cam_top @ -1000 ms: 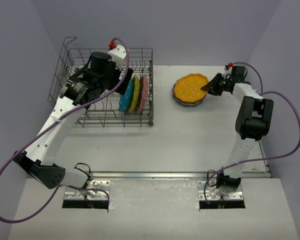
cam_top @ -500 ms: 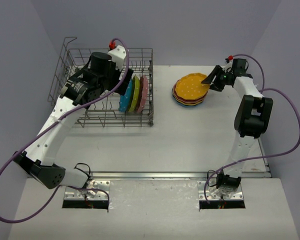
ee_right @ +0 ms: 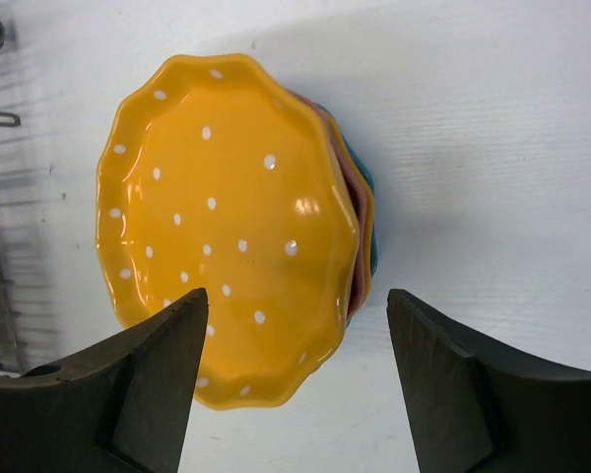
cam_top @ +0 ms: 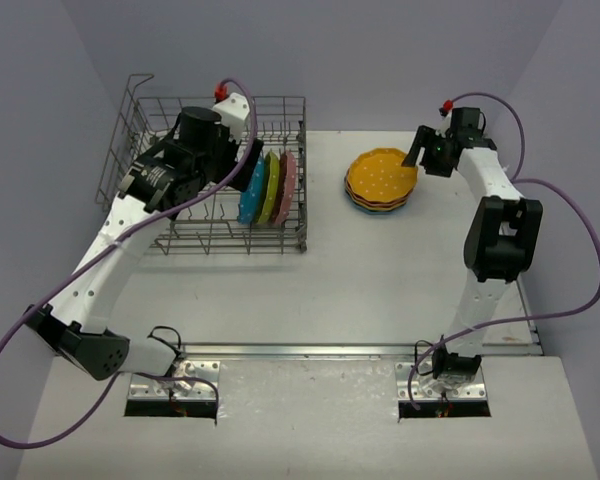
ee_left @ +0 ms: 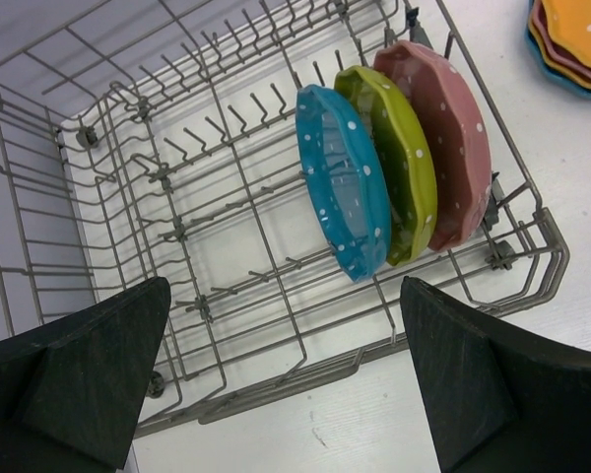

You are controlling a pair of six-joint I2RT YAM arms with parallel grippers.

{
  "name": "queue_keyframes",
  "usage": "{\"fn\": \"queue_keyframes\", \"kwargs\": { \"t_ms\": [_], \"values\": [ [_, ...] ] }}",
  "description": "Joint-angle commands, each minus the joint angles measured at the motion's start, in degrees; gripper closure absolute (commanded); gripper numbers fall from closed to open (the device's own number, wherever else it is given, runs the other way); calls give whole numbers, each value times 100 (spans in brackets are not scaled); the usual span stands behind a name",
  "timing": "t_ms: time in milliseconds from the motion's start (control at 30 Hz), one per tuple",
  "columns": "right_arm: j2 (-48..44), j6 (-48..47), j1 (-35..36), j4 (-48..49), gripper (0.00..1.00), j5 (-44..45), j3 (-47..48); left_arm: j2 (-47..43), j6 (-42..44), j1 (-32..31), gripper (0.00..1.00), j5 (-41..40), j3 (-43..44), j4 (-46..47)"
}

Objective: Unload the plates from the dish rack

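The grey wire dish rack stands at the back left. Three dotted plates stand on edge in its right end: blue, green and pink. My left gripper hovers over the rack's middle, open and empty. In the left wrist view the gripper frames the rack's front rim, with the blue plate, green plate and pink plate up right. A yellow plate tops a stack on the table. My right gripper is open and empty just above that plate.
Under the yellow plate, pink and blue rims show. The rack's raised wire handle stands at its back left corner. Grey walls close in behind and at both sides. Purple cables trail from both arms.
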Motion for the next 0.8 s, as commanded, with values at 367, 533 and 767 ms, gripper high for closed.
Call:
{"fn": "queue_keyframes", "kwargs": {
  "t_ms": [367, 533, 767],
  "values": [
    [-1629, -436, 169, 322, 27, -302, -1008, 1237, -593, 688, 28, 1282, -132, 429],
    [-2155, -480, 169, 345, 27, -455, -1440, 1567, -760, 691, 33, 1584, -106, 673],
    [-2552, -397, 169, 428, 23, -476, -1809, 2119, -954, 696, 33, 1534, -53, 797]
  ]
}}
